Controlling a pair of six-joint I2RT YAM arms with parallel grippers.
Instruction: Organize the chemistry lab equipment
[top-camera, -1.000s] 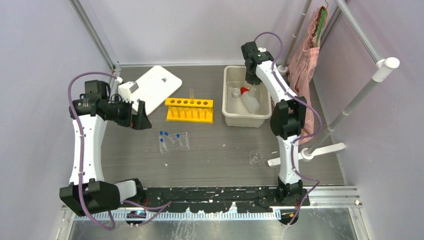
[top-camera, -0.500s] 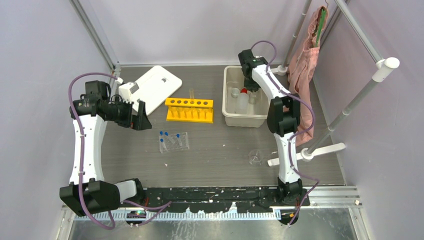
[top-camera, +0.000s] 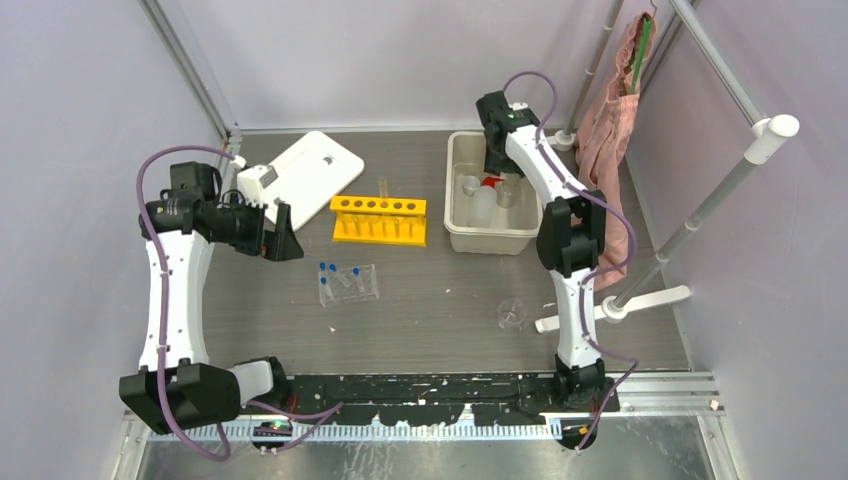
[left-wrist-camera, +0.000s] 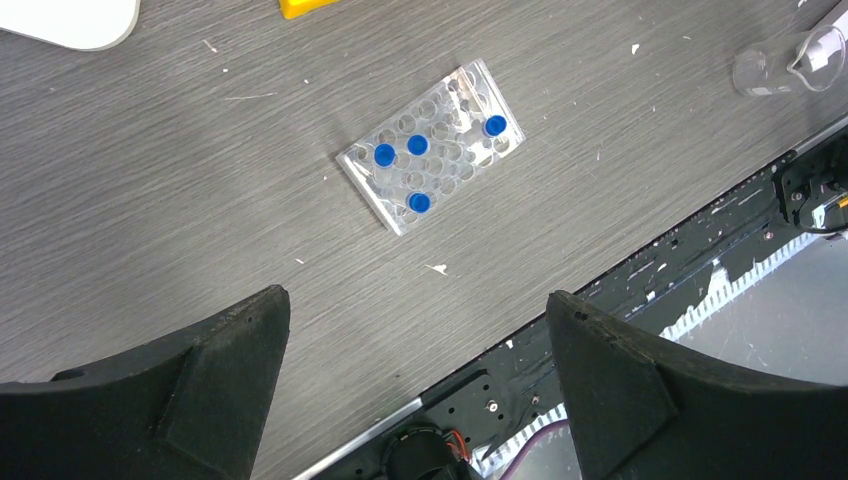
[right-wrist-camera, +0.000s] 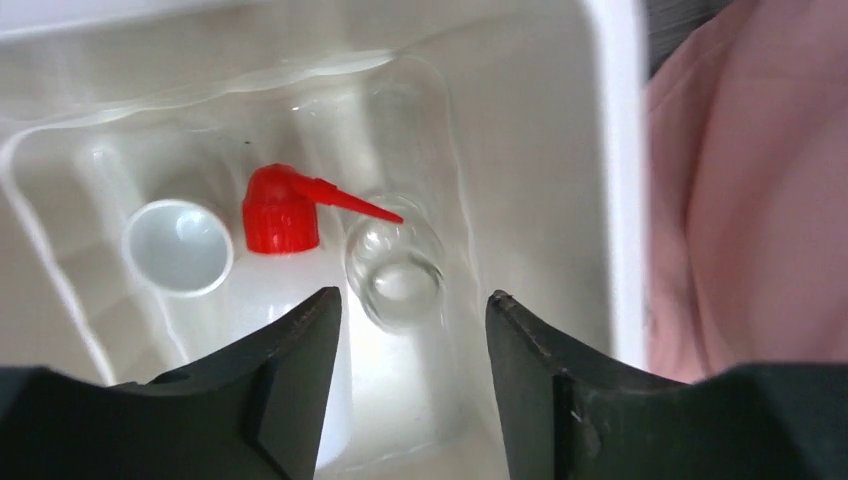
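Note:
My right gripper (top-camera: 497, 165) hangs open and empty over the white bin (top-camera: 453, 200). In the right wrist view its jaws (right-wrist-camera: 412, 297) stand wide apart above a small glass beaker (right-wrist-camera: 395, 268). Beside the beaker in the bin (right-wrist-camera: 610, 150) are the white squeeze bottle with red spout (right-wrist-camera: 283, 210) and a tiny white cup (right-wrist-camera: 180, 247). The yellow rack (top-camera: 379, 219) holds one clear glass tube (top-camera: 383, 187). The clear tray (top-camera: 348, 283) carries several blue-capped vials (left-wrist-camera: 417, 145). My left gripper (top-camera: 280, 240) is open and empty, above the table left of the tray (left-wrist-camera: 432, 145).
A second glass beaker (top-camera: 511, 314) lies on the table near the white pole stand (top-camera: 650, 300); it also shows in the left wrist view (left-wrist-camera: 790, 65). A white flat board (top-camera: 305, 175) lies at the back left. The pink cloth (top-camera: 610, 120) hangs right of the bin.
The squeeze bottle has gone from tilted at the bin's right to lying nearer its middle. My right wrist has shifted a little. The left arm has not moved.

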